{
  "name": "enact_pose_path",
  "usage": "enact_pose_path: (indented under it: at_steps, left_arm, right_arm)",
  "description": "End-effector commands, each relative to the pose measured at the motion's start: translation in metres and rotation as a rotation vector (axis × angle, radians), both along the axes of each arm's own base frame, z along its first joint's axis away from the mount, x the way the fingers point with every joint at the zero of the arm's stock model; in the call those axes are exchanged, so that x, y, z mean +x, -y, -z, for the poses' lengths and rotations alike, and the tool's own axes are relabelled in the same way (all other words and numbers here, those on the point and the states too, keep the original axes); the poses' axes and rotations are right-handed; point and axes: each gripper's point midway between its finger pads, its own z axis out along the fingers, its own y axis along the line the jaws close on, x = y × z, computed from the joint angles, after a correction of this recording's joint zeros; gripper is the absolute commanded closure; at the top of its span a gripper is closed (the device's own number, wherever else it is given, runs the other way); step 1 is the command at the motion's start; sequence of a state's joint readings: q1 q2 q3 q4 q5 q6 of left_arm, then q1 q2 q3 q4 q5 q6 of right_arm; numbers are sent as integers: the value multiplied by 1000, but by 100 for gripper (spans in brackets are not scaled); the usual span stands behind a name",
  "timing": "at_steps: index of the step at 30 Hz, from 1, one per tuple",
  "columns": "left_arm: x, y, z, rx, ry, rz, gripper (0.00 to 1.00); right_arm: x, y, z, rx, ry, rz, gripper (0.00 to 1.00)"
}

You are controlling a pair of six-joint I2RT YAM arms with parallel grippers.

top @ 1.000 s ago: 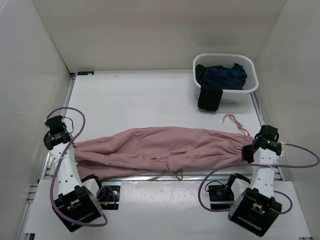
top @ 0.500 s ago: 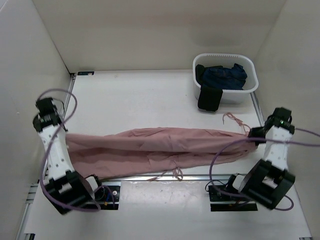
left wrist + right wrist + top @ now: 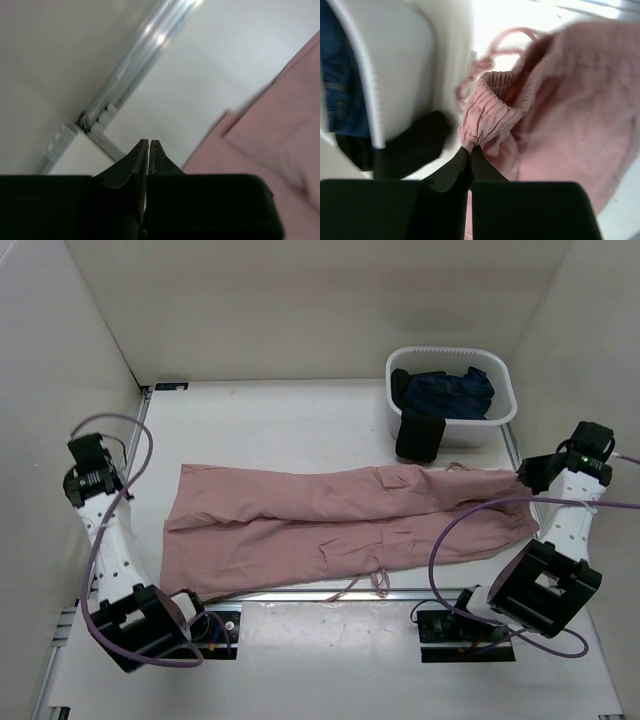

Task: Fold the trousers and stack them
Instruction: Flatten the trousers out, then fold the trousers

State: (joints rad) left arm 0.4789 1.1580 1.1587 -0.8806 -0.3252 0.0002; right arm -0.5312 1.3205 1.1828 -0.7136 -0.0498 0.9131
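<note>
The dusty-pink trousers lie spread across the table, legs to the left, gathered waist to the right. My right gripper is shut on the gathered waistband at the right table edge, close to the basket; its own view shows it pinching that hem. My left gripper is at the far left, apart from the leg ends. In the left wrist view it is shut with no cloth seen between the jaws, and the trousers lie off to the right. A pink drawstring trails at the front edge.
A white basket stands at the back right, holding a dark navy garment; a black cloth hangs over its front rim. The basket wall and black cloth are just left of my right gripper. Metal rails edge the table.
The trousers went from a bunched strip near the front edge to lying spread further back. Both grippers moved back and outward. The leg ends are no longer at my left gripper.
</note>
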Motion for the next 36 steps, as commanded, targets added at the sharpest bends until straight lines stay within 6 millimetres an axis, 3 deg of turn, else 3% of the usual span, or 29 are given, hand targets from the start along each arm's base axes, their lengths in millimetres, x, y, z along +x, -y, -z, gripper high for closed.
enact_pose_path:
  at_steps: [1,2,4,7,8,9,11,12,14,15,16,18,22,26,30,33,35,36]
  left_arm:
    - [-34,20,39,-72,-77,9,82]
    - [-37,29,53,-112,-92,31,77]
    - [-29,35,58,-150,-95,66,68]
    - [19,40,42,-251,-34,158,56]
    - [36,46,51,-316,-66,197,49]
    - [62,51,31,-347,-6,258,42]
    - [90,67,32,-385,-22,333,34]
    - [109,65,42,-390,-58,344,31]
    - [127,74,55,-392,-106,373,23]
    - [135,82,78,-403,-174,389,19]
    - [144,85,81,-397,-186,400,15]
    - [153,92,111,-401,-270,408,9]
    - [182,85,135,-381,-290,405,3]
    - [191,85,164,-388,-333,402,0]
    - [192,89,194,-427,-374,405,3]
    - [189,101,203,-492,-375,430,18]
    - [187,109,205,-533,-370,447,54]
    - [187,109,205,-533,-370,447,78]
  right_arm:
    - [-10,-8,27,27,-38,-43,100]
    - [-15,-14,40,52,-57,-51,100]
    - [-18,-18,52,71,-67,-58,100]
    - [-16,-31,60,46,-90,-116,100]
    - [-16,-37,62,34,-112,-145,100]
    - [-16,-39,60,25,-121,-148,100]
    - [-16,-40,64,5,-142,-163,100]
    - [-16,-40,64,5,-142,-163,100]
    - [-15,-44,67,-8,-157,-185,100]
    - [-16,-42,68,-20,-163,-189,100]
    - [-16,-43,72,-25,-179,-193,100]
    - [-17,-41,74,-32,-199,-197,100]
    - [-19,-45,79,-38,-237,-219,100]
    - [-22,-45,78,-76,-267,-228,100]
    - [-28,-43,78,-87,-296,-226,100]
    - [-27,-39,75,-106,-296,-215,100]
    - [-27,-39,73,-110,-288,-214,100]
    - [-27,-39,73,-110,-288,-214,100]
